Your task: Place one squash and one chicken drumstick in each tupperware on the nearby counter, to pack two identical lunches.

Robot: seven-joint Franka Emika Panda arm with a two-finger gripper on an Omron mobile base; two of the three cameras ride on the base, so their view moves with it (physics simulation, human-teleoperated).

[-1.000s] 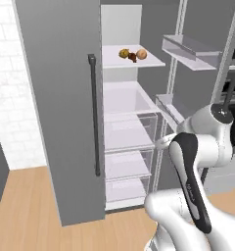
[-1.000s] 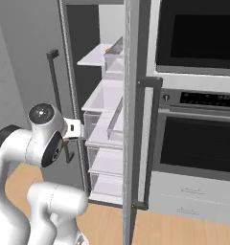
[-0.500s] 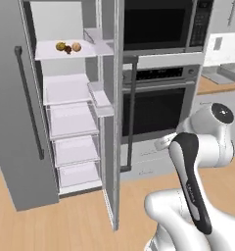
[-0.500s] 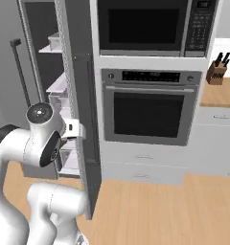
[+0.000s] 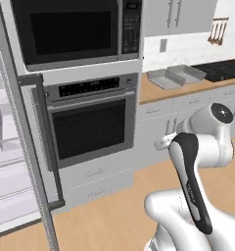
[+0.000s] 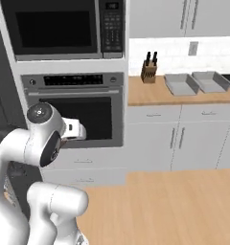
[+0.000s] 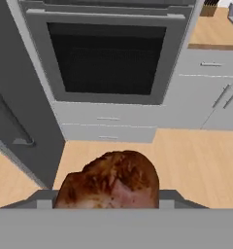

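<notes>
1. The chicken drumstick (image 7: 111,180) is seen right at the bottom of the hand view, sitting where the fingertips would be, so it's judged to be clamped in the gripper (image 7: 108,202). The fingers themselves can't be made out behind the meat, so how much of it is actually pinched can't be told.
2. Biggest risk, probably: the drumstick gets shaken loose while it's carried over bare wooden floor (image 7: 186,165). A lumpy club shape is easily slipped out of a shallow pinch.
3. The two tupperware trays (image 6: 180,83) are set side by side on the counter (image 6: 150,95), well apart from the arm. Both look empty, so a drop into either is fine, but a short release would be landed on the counter edge.
4. The arm is kept folded in tight against the base, the hand pointed forward and down toward the oven (image 6: 76,112).
</notes>
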